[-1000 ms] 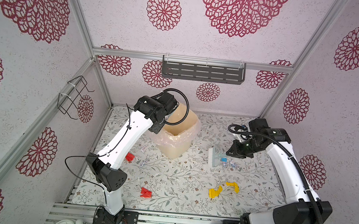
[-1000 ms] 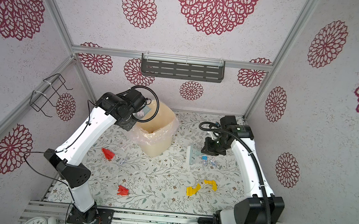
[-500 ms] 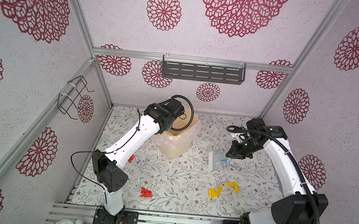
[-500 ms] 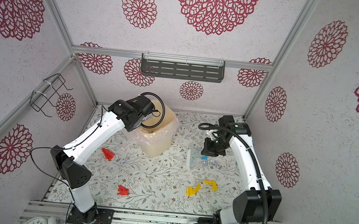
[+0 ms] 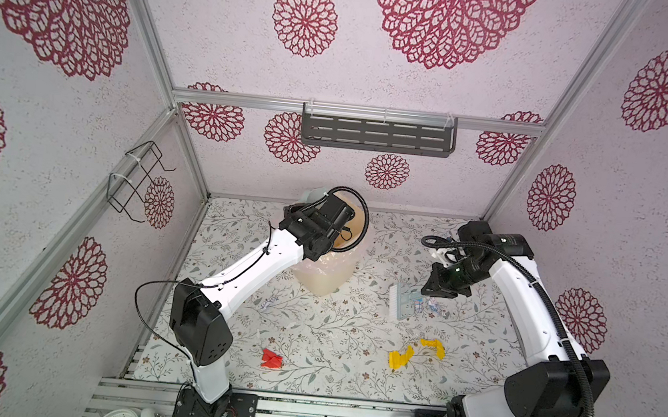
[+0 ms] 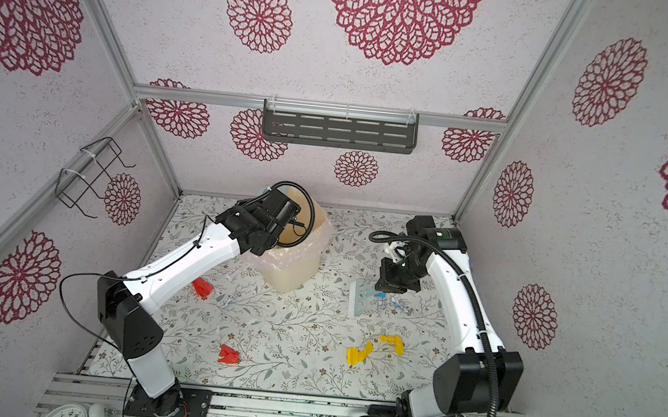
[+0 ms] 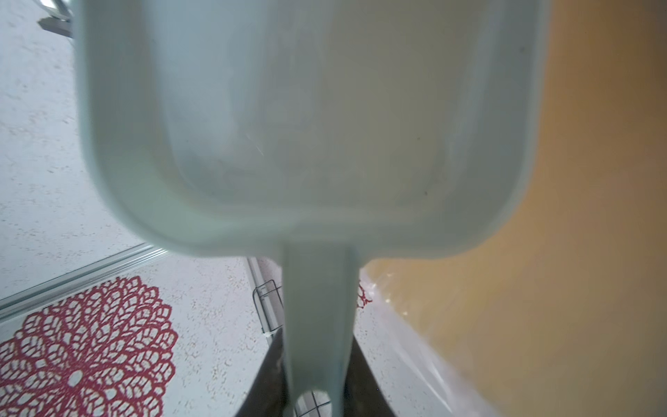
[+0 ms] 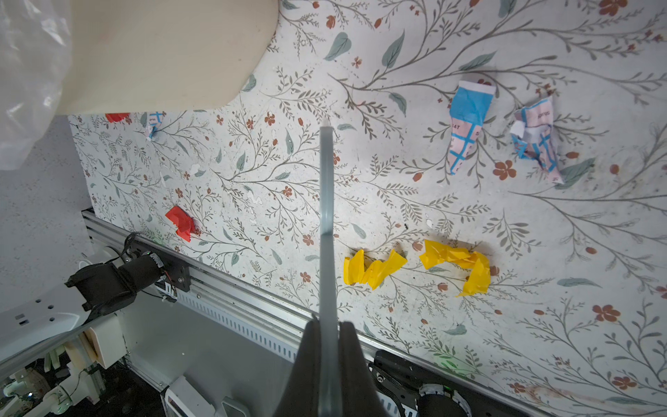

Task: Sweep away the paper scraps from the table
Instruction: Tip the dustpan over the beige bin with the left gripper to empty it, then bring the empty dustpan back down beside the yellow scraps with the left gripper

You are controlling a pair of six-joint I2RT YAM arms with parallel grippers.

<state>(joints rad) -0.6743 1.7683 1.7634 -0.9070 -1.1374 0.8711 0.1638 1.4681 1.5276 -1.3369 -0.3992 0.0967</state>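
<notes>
My left gripper (image 7: 315, 339) is shut on the handle of the pale blue dustpan (image 7: 306, 126), held over the beige lined bin (image 5: 326, 271); in a top view only the dustpan's edge (image 5: 312, 195) shows behind the wrist. My right gripper (image 8: 330, 323) is shut on the small pale brush (image 8: 326, 216), whose bristles (image 5: 398, 303) hang above the table (image 5: 332, 334) right of the bin. Paper scraps lie around: two yellow (image 5: 400, 357) (image 5: 434, 346), red (image 5: 271, 358) (image 6: 202, 287), and white printed ones (image 8: 467, 126) (image 8: 537, 140) beside the brush.
A dark slotted shelf (image 5: 377, 136) hangs on the back wall and a wire rack (image 5: 138, 182) on the left wall. An aluminium rail (image 5: 305, 403) borders the table's front edge. Another small white scrap (image 5: 266, 304) lies left of the bin's foot.
The left arm has swung the dustpan to the right, over the bin's mouth. The right gripper with the brush has barely shifted.
</notes>
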